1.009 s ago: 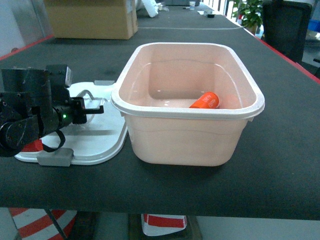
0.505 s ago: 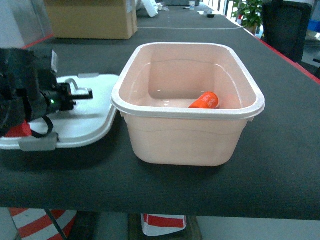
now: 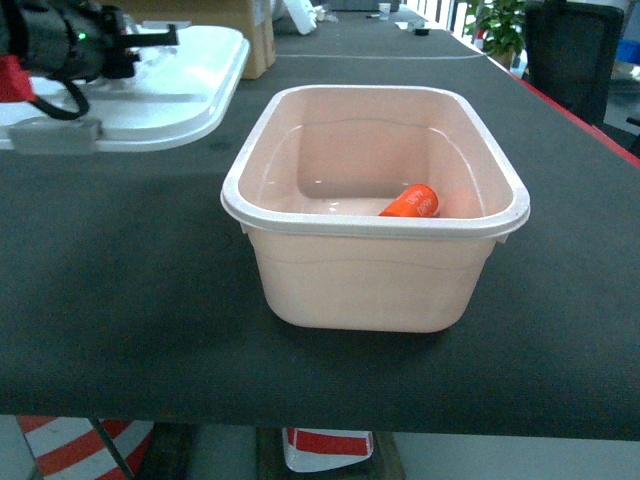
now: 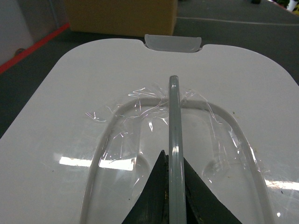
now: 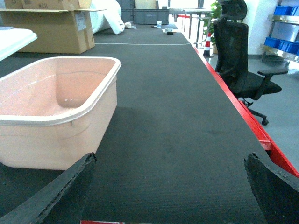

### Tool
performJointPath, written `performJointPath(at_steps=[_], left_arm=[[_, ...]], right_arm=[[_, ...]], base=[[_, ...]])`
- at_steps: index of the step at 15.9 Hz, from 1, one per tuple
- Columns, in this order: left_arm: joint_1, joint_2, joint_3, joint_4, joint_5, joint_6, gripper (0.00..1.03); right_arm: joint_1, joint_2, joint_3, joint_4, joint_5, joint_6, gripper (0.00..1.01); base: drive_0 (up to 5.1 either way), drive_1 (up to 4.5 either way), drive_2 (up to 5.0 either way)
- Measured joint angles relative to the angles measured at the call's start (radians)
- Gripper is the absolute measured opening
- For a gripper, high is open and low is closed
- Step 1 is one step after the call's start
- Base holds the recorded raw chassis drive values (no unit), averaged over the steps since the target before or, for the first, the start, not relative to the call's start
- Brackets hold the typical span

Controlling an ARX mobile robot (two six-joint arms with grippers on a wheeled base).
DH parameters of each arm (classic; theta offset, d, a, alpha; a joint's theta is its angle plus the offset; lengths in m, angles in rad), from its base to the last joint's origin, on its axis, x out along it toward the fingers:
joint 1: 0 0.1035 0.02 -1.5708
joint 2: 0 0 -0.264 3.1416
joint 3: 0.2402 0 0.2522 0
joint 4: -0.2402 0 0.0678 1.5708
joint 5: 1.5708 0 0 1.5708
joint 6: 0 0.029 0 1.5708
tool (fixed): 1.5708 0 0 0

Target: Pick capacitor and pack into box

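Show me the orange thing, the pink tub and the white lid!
orange thing (image 3: 411,202), head view, middle of its side.
pink tub (image 3: 365,285), head view, front wall.
white lid (image 4: 84,93), left wrist view, flat top.

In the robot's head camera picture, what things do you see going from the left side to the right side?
left gripper → white lid → pink box → orange capacitor inside it → black chair

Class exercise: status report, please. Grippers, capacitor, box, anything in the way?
Left gripper shut on lid handle, lid held off the table. Right gripper open, empty. Capacitor lying inside box. Box mouth unobstructed.
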Motion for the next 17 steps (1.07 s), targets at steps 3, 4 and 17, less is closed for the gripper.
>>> performJointPath(at_steps=[3,4,17], left_arm=[[-0.116,0.0,0.051,-0.064,-0.069,-0.04,0.02],[-0.151,0.0,0.06,-0.077,-0.093,-0.065,0.02],[-0.463,0.083,0.187,-0.232,-0.348,-0.113,0.02]], right_arm=[[0.0,0.0,0.0,0.0,0.0,0.0,0.98],[0.0,0.0,0.0,0.0,0.0,0.0,0.98],[0.0,0.0,0.0,0.0,0.0,0.0,0.98]], base=[[0.0,0.0,0.0],[0.0,0.0,0.0],[0.0,0.0,0.0]])
